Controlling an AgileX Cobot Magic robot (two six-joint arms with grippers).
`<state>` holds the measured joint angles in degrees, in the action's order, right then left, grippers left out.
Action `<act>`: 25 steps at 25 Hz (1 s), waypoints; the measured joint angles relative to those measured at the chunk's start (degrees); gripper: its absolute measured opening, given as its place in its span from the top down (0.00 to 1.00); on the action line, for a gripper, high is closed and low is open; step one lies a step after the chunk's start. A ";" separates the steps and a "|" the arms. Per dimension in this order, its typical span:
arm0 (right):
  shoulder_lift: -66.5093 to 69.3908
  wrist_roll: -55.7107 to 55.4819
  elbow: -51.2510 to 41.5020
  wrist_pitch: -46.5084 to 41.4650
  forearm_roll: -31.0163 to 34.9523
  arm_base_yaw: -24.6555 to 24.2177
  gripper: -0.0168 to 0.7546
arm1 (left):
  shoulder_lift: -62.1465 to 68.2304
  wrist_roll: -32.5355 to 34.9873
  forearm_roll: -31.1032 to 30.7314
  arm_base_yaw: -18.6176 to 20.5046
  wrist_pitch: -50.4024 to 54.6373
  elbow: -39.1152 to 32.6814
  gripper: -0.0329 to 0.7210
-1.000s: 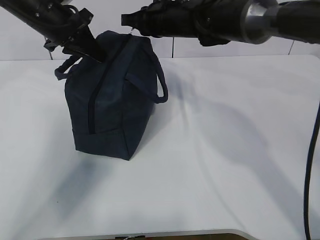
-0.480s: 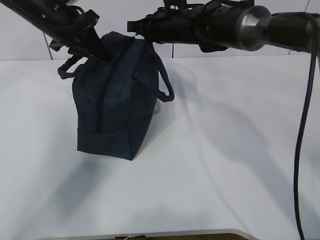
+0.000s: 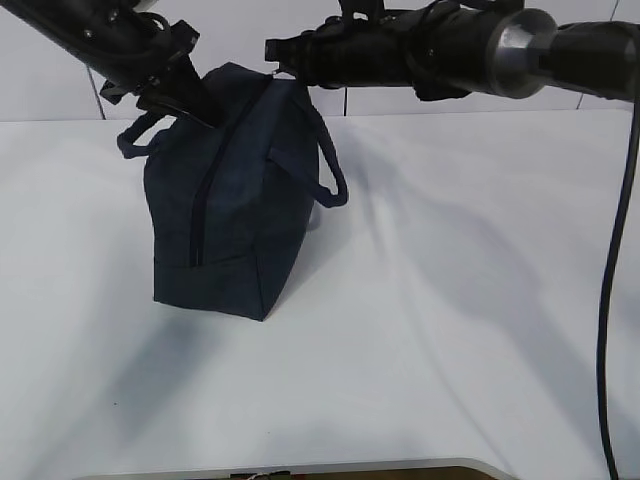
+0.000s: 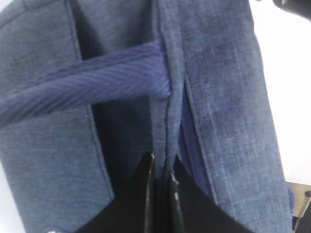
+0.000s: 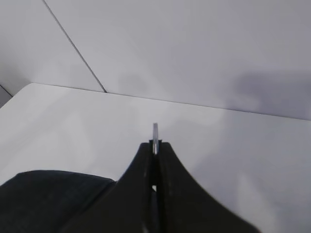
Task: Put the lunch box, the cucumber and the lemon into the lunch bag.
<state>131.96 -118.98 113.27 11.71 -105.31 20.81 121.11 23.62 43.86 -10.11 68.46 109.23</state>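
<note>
- I am standing the lunch bag (image 3: 228, 190) on end on the white table (image 3: 450, 300), toward the table's back left part; its dark zipper line (image 3: 200, 205) is running down the side facing the camera.
- My left gripper (image 3: 190, 100) is pinching the bag's fabric at its upper left corner, jaws closed tight on a fold beside the zipper seam, as the left wrist view shows (image 4: 163, 179).
- My right gripper (image 3: 278, 50) is reaching across to the bag's top right corner, jaws pressed together on the zipper's thin metal pull tab that is sticking up between the fingertips.
- One loop handle (image 3: 330, 170) is hanging off the bag's right side; the other handle (image 3: 138, 140) is sticking out on the bag's left, below my left gripper.
- The bag is looking closed along the visible zipper.
</note>
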 joint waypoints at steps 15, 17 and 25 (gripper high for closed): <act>2.79 -1.57 1.00 1.86 -0.10 -1.70 0.97 | -2.00 0.73 -1.88 -2.20 -2.29 -4.49 0.98; 3.61 -1.70 1.50 1.86 0.00 -1.70 0.97 | -2.91 0.73 -2.81 -2.20 -2.07 -4.49 0.98; 4.43 -1.96 1.60 2.71 0.00 -1.70 0.97 | -4.38 0.73 -4.21 -2.20 -1.27 -4.99 0.98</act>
<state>136.40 -120.94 114.87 14.41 -105.31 19.11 116.73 24.35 39.65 -12.30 67.19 104.24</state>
